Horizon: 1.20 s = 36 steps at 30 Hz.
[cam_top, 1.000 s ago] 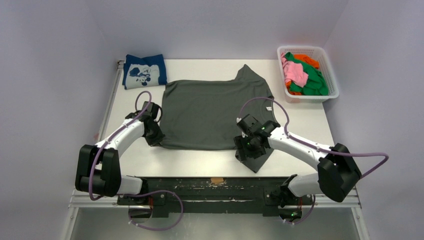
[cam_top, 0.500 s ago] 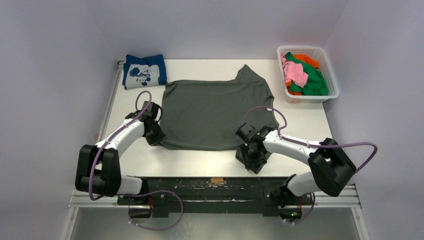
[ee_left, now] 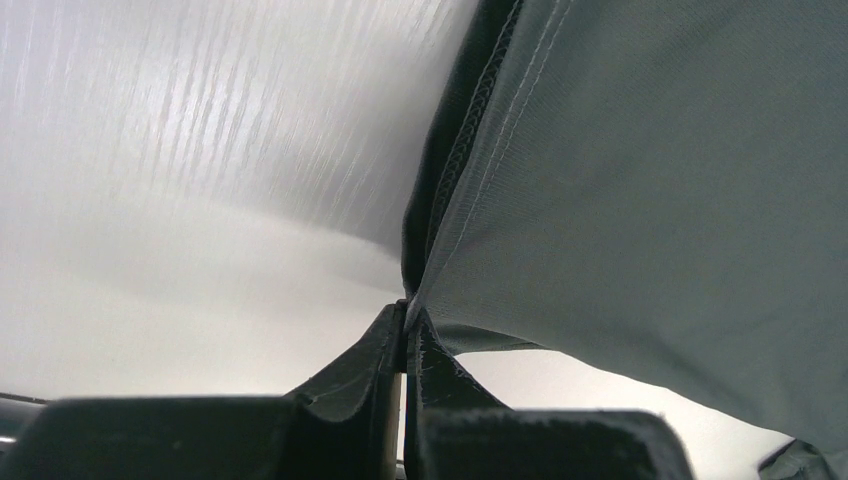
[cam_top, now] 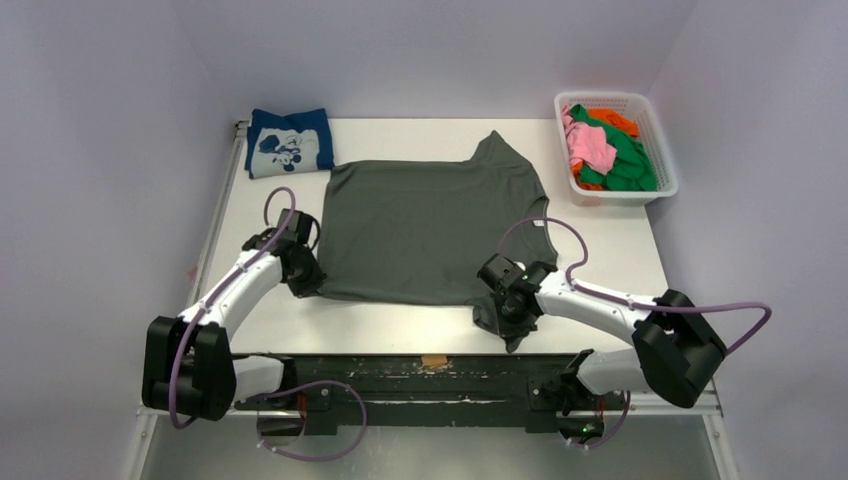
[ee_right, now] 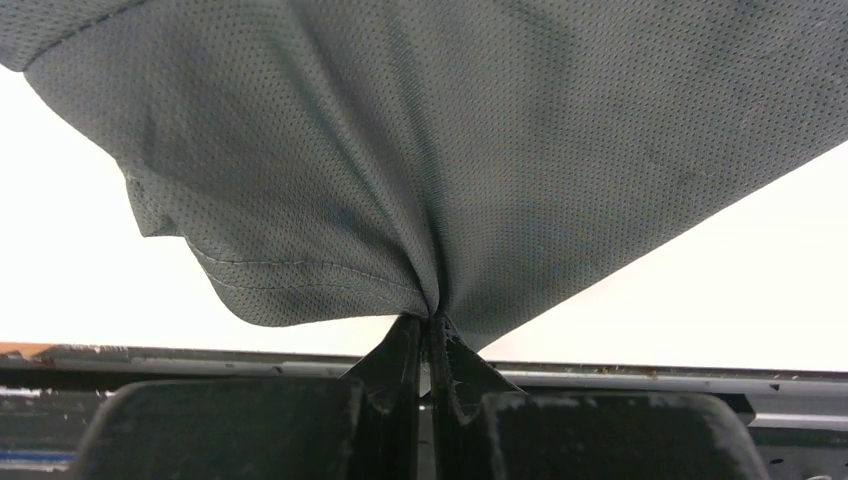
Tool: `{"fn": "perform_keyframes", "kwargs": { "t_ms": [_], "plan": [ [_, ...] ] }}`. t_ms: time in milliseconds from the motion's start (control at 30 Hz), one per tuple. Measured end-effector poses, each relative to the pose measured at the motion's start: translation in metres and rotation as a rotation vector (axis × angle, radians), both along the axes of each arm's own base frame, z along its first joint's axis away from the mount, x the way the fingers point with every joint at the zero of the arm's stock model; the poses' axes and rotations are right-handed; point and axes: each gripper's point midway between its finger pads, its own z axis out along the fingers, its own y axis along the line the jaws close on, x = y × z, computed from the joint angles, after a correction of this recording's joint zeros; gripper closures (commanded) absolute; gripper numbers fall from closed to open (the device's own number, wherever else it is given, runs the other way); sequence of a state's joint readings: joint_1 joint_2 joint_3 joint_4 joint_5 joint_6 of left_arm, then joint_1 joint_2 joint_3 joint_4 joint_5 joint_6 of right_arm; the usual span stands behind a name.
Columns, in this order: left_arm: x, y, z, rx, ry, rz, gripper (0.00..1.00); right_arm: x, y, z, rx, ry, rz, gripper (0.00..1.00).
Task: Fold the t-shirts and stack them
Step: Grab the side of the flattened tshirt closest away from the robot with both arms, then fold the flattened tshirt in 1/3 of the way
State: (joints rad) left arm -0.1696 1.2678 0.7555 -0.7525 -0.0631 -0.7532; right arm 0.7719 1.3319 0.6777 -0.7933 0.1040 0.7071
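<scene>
Tabletop of white laminate [cam_top: 620, 250] fills the middle of the overhead view and bears everything else. Across its middle lies the plain dark grey cloth t-shirt [cam_top: 425, 225], spread flat and unfolded, hem toward the left and collar toward the right.

At the far right corner stands the white plastic mesh basket [cam_top: 605, 97], holding a loose heap of pink [cam_top: 590, 145], green [cam_top: 630, 160] and orange [cam_top: 618, 120] tees, none of them folded. At the far left corner sits the navy blue t-shirt with white cartoon print [cam_top: 290, 140], folded into a small square just beside the grey shirt's far hem corner.

The left gripper [cam_top: 305, 283] is at the shirt's near hem corner. Its wrist view shows the jaws pressed together on the stitched edge [ee_left: 405, 320], with cloth rising from between them. The right gripper [cam_top: 505, 310] is at the near sleeve, and its wrist view likewise shows the jaws clamped on a pinch of grey fabric [ee_right: 430, 325].

By my reading, one shirt is finished. The grey one is gripped along its near side, ready for a first fold, and the basket's heap has not been started, so most of the job remains.
</scene>
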Motion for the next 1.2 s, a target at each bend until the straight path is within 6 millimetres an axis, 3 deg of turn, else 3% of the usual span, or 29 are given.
{"fn": "perform_keyframes", "kwargs": {
  "t_ms": [167, 333, 500, 667, 967, 1200],
  "plan": [
    [-0.015, 0.001, 0.007, -0.015, -0.012, 0.019, 1.0, -0.018, -0.003, 0.005, 0.031, 0.034, -0.011, 1.0],
    [-0.016, -0.003, 0.016, -0.045, -0.038, 0.03, 1.0, -0.012, 0.0, 0.024, 0.035, 0.014, -0.012, 1.0],
    [-0.013, -0.006, 0.019, -0.062, -0.048, 0.034, 1.0, 0.032, 0.025, 0.061, 0.07, -0.102, 0.009, 1.0],
    [0.007, -0.011, 0.03, -0.074, -0.08, 0.034, 1.0, 0.083, 0.037, 0.09, 0.061, -0.225, 0.021, 1.0],
    [0.044, -0.012, 0.04, -0.064, -0.094, 0.044, 1.0, 0.136, 0.008, 0.107, 0.004, -0.303, -0.017, 1.0],
    [0.073, -0.005, 0.045, -0.055, -0.097, 0.072, 1.0, 0.174, 0.003, 0.113, -0.019, -0.352, -0.019, 1.0]
  ]
}}
